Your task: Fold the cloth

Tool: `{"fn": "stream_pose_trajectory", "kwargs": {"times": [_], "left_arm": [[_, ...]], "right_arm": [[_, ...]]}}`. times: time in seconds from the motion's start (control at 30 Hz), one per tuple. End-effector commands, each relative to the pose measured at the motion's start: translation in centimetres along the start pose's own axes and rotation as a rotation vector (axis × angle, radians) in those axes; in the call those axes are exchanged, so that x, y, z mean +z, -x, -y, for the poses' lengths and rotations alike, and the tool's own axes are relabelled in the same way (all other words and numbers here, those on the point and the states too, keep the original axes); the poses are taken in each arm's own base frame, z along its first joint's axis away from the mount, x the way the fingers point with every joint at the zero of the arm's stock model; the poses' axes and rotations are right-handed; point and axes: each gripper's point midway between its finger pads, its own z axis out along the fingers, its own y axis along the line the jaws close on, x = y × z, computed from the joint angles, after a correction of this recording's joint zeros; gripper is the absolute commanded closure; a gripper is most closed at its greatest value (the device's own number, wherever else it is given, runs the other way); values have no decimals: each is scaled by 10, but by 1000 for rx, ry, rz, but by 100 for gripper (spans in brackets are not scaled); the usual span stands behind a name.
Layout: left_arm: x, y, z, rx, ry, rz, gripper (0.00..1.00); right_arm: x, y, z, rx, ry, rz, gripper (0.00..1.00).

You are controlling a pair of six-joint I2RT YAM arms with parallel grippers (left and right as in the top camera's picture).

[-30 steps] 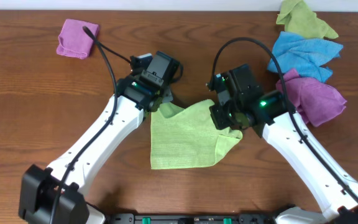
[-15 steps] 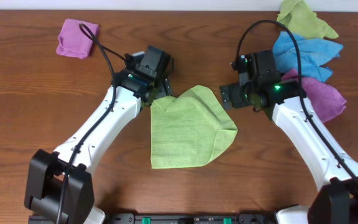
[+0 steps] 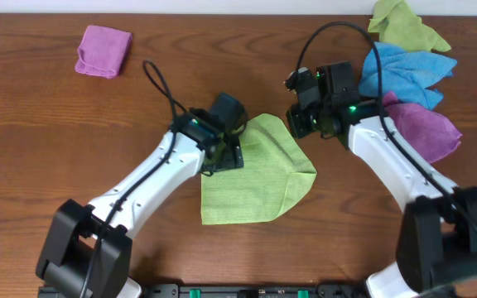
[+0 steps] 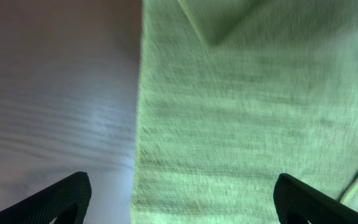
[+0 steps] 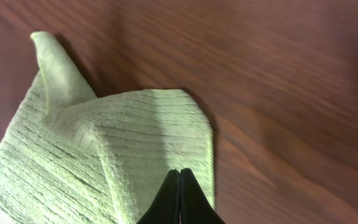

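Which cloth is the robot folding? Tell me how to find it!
Look at the middle of the brown wooden table, between the two white arms. The lime green cloth lies there alone, spread mostly flat. Another green cloth sits crumpled in the far right pile with the blue cloth.

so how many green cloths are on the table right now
2: the light green cloth mid-table between the arms, partly folded, and another green cloth bunched at the far right corner above the blue cloth. More could hide under that pile.
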Motion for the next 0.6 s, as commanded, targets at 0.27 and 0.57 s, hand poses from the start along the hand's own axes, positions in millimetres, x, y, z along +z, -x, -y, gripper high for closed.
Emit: {"fn": "stream_pose_trajectory", "kwargs": {"times": [0.27,0.57], "left_arm": [[29,-58,-21,-10,51,-152,5],[40,-74,-15,-11,20,-174,94]], "right_arm": [[22,3,-13,-24,110,14,99],[36,-7,-13,-18,117,-18,99]]}}
